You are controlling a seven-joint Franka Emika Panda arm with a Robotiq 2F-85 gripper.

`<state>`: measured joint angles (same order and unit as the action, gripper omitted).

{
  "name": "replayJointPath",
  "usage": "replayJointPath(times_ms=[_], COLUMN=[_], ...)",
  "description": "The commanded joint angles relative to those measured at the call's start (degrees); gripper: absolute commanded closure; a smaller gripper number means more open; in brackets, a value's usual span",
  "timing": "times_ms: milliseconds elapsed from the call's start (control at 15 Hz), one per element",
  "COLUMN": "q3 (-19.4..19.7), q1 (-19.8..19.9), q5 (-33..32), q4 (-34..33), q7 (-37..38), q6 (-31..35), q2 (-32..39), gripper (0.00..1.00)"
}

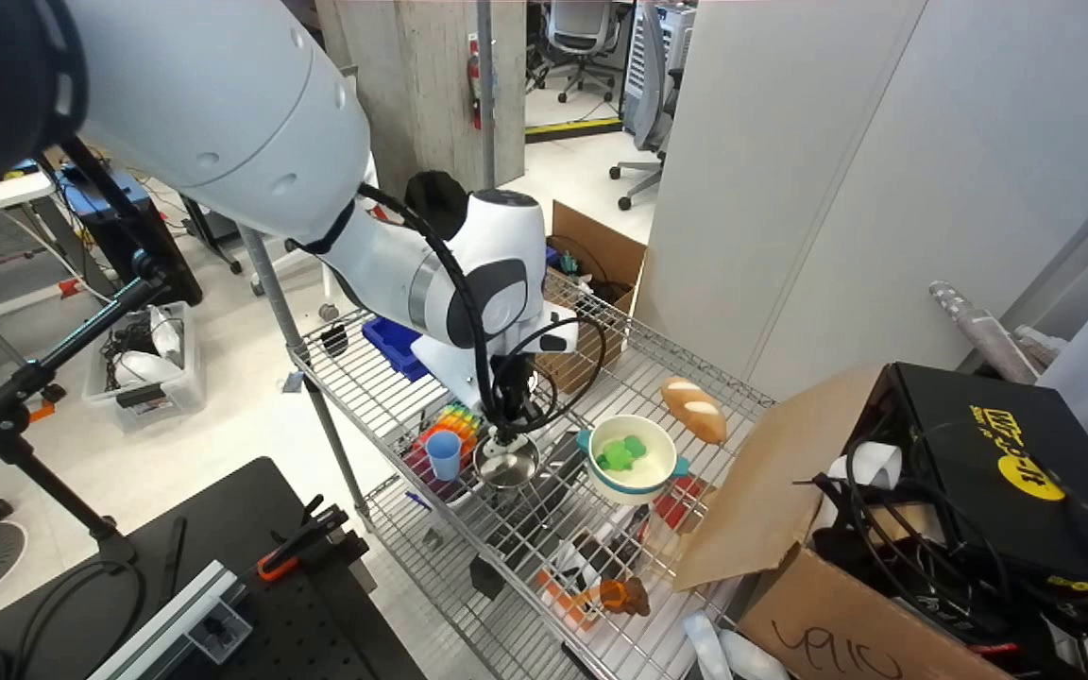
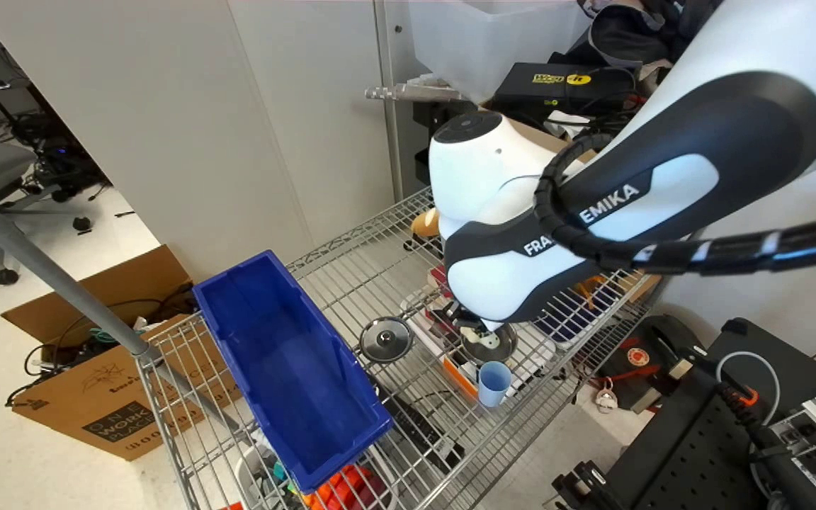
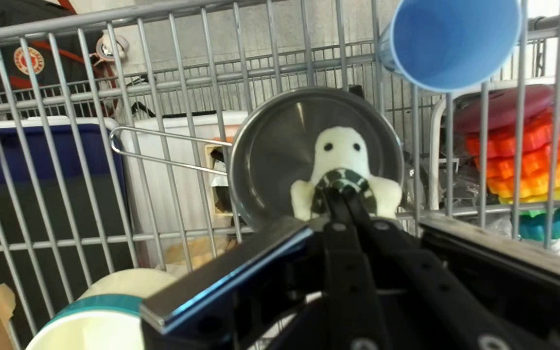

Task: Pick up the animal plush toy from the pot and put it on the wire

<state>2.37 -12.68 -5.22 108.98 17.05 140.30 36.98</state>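
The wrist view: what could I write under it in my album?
Black gripper pinching a white plush toy, seen against the metal pot on a wire rack, blue cup nearby.

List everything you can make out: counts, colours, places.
Rack: 1, silver, centre
Pot: 1, silver, on rack
Toy: 1, white, at pot (lifted or not unclear)
Cup: 1, blue, beside pot
Lid: 1, silver, on rack
Tray: 1, blue, on rack
Bowl: 1, cream and teal, on rack
Pieces: uncounted, green, in bowl
Bread: 1, tan, on rack
Unclear item: 1, brown and orange, rack edge
Stack: 1, rainbow, below rack
Boxes: at least 2, brown, around rack
Case: 1, black and yellow, by a box
Chairs: at least 2, grey, background
Bench: 1, black, beside rack
Clutter: uncounted, mixed, under rack
Gripper: 1, black, pinching toy
Arm: 1, white and black, over rack
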Motion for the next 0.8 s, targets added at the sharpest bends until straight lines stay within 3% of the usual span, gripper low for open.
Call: replayJointPath(times_ms=[0,467,733], q3=[-1.2,-1.1,-0.3], q1=[1.4,0.6,-0.8], q5=[1.5,2.6,1.6], q4=[1.4,-15.5,-28.1], q7=[-0.5,2.0,3.5], q6=[-0.7,-5.2,-9.5], q2=[-4.5,3.0,11.0], gripper=[1.00,1.00,1.00])
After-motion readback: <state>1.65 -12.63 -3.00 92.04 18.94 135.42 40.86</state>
